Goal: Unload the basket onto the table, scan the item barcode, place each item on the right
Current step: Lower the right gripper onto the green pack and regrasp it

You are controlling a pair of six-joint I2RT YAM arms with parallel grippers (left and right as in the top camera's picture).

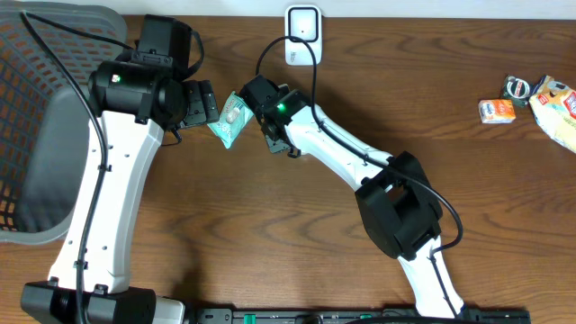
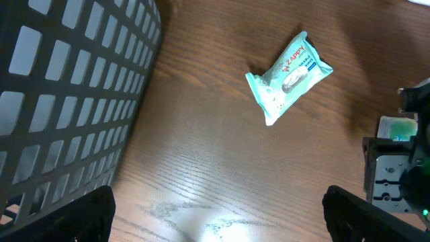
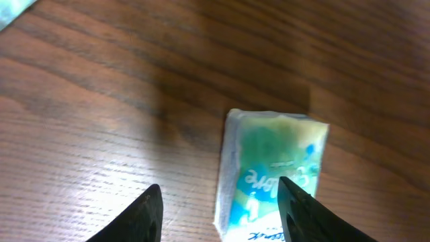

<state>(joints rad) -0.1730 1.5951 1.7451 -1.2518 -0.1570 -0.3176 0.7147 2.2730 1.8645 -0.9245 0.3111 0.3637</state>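
Wipes packet (image 2: 290,75): judged light, soft, slippery film. It lies loose on the desk (image 2: 201,154) just ahead of the right claw (image 3: 220,202), whose fingers stand apart. Pinch across its narrow width. Left claw (image 2: 218,208) is spread wide.

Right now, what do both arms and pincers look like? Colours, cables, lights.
Left arm: white box-like links, black rounded joint housings, thin black cable along the link. Right arm: same white links and black housings, black cable looped over it, green light lit near the wrist. Left pincer and right pincer: two plain black fingers each.
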